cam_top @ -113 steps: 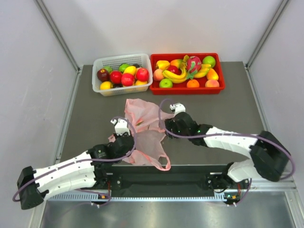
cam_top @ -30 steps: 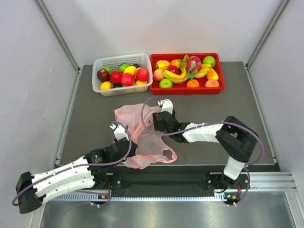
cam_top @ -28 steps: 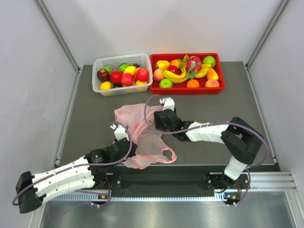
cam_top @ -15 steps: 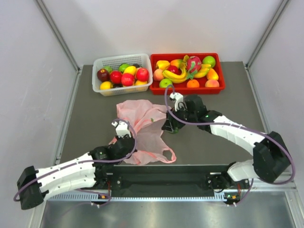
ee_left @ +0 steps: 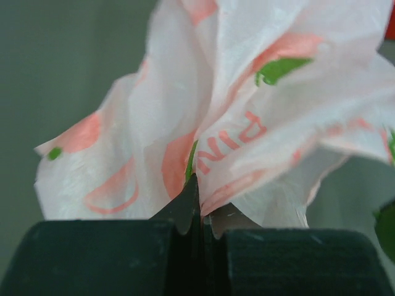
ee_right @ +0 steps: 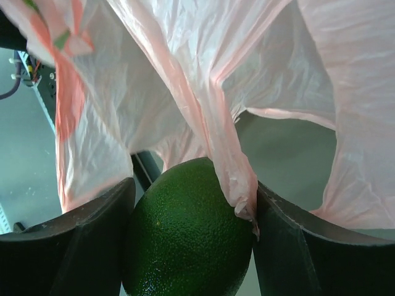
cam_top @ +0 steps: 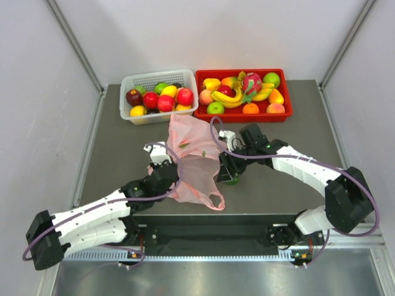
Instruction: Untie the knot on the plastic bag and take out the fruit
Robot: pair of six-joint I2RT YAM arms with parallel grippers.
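Grey table (cam_top: 117, 154) under white walls. Left pincer (ee_left: 199, 202) is clenched on a fold of the plastic bag (cam_top: 196, 161). Right pincer (ee_right: 191, 231) grasps a green fruit (ee_right: 185, 246), with a strand of bag caught alongside. Bag sits just in front of the red tray (cam_top: 247, 116); a white basket (cam_top: 159, 116) stands beside that tray.

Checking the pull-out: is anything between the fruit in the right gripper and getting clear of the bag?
Yes. The right gripper holds the green fruit, but the plastic bag drapes over it, and one fold runs down between fruit and one finger. The left gripper is shut on the bag.
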